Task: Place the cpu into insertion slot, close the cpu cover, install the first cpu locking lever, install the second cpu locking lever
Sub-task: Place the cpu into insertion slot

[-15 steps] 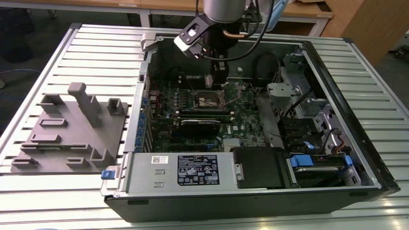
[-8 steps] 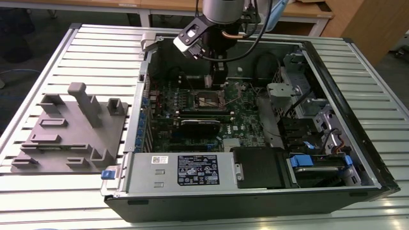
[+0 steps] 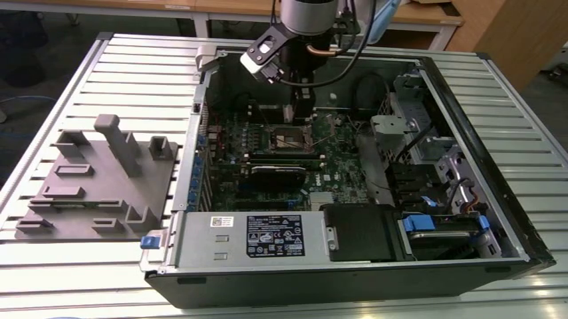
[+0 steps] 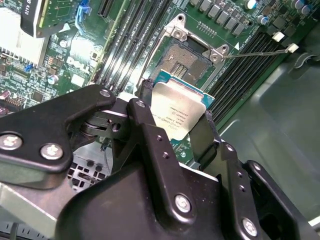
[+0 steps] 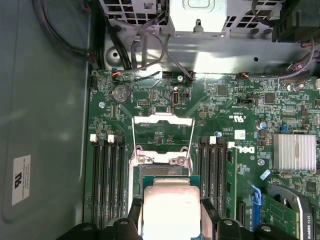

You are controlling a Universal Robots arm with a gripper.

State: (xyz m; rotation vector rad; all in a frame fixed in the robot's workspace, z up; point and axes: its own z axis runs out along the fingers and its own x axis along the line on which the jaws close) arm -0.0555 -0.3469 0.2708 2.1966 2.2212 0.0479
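Exterior view: finds gripper low inside case, over slot. Second wrist view: clamps cpu by two opposite edges, near bare slot, not seated. First wrist view: holds cpu just beside slot; shows cover flipped open.

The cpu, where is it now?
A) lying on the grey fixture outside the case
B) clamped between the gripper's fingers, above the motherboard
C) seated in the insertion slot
B: in the second wrist view the cpu sits clamped between the fingers of the gripper, and the insertion slot beyond it shows a bare pin field.
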